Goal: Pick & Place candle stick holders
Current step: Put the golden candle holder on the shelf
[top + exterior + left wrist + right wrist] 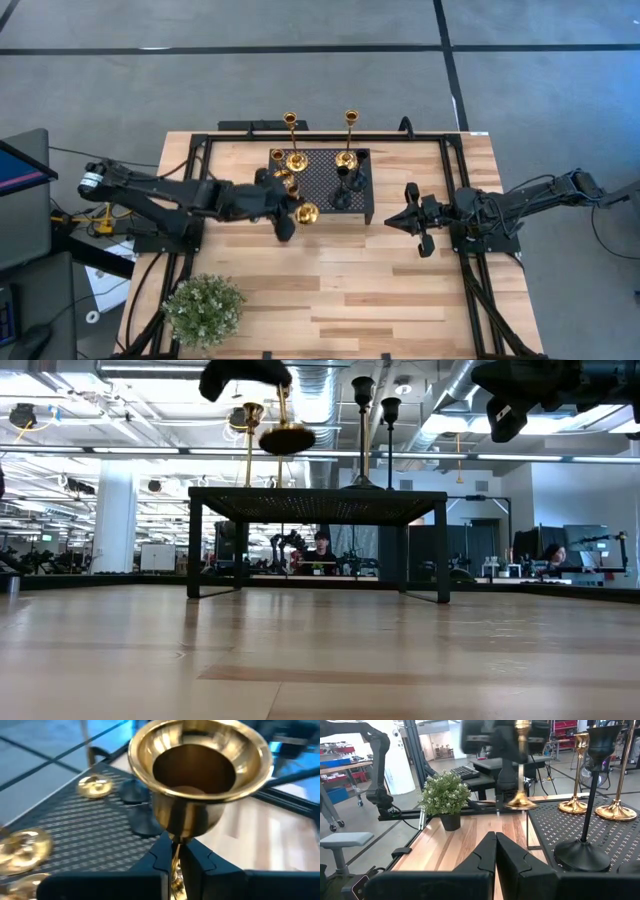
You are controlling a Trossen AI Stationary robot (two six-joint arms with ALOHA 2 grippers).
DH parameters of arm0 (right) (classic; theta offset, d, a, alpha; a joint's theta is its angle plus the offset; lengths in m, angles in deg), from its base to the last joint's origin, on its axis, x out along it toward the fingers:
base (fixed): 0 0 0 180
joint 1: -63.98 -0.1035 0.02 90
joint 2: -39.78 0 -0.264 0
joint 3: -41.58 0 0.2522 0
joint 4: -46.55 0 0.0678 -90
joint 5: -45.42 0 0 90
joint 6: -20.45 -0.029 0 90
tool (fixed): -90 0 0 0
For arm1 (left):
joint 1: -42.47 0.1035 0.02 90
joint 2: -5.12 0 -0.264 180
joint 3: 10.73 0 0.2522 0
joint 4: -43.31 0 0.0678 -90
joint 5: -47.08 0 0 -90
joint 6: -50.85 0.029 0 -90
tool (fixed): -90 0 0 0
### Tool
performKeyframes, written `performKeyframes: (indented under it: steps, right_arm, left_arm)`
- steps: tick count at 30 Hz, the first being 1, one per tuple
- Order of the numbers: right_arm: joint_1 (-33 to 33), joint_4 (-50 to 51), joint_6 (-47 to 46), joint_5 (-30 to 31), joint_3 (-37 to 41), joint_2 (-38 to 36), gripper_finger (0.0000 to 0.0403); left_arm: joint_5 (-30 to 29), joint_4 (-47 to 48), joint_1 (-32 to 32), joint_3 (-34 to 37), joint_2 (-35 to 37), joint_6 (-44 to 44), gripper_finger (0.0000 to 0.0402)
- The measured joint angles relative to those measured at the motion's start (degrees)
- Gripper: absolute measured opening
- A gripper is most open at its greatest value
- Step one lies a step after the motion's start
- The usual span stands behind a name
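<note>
My left gripper (290, 212) is shut on a gold candle stick holder (197, 770) and hangs at the near left corner of the black perforated stand (322, 190). The holder's round base (285, 438) hangs above the stand's top. On the stand two tall gold holders (290, 122) (350, 120) rise from round bases along the far side. A black holder (585, 850) stands on its round base at the right, and a short gold one (278, 156) stands at the left. My right gripper (392, 222) waits shut to the right of the stand. My left gripper pinches the gold holder's thin stem (175, 851) between its two fingers, just under the cup. The fingers come nearly level from the table's left and lie across the stem. The holder stays about upright, cup up, its base (519, 802) clear of stand and table.
A green potted plant (203, 310) stands at the table's near left corner. The bare wooden table top (380, 290) stretches in front of the stand. Black frame rails run along the table's left and right sides. People sit at desks in the room behind.
</note>
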Motion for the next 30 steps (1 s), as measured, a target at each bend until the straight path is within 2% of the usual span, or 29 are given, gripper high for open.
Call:
performKeyframes:
  steps: [11, 19, 30]
  right_arm:
    - [0.0, 0.0, 0.0, 0.0, 0.0, 0.0, 0.0000]
    - [0.0, -0.1, 0.1, 0.0, 0.0, 0.0, 0.0000]
    - [0.0, -0.1, 0.2, 0.0, 0.0, 0.0, 0.0000]
  left_arm:
    - [-0.3, 1.3, 7.9, 0.0, -1.7, 0.5, 0.0016]
    - [-0.3, 1.4, 9.6, 0.0, -6.3, 0.5, 0.0016]
    - [-2.1, -0.1, 9.8, 0.0, -6.9, 0.9, 0.0017]
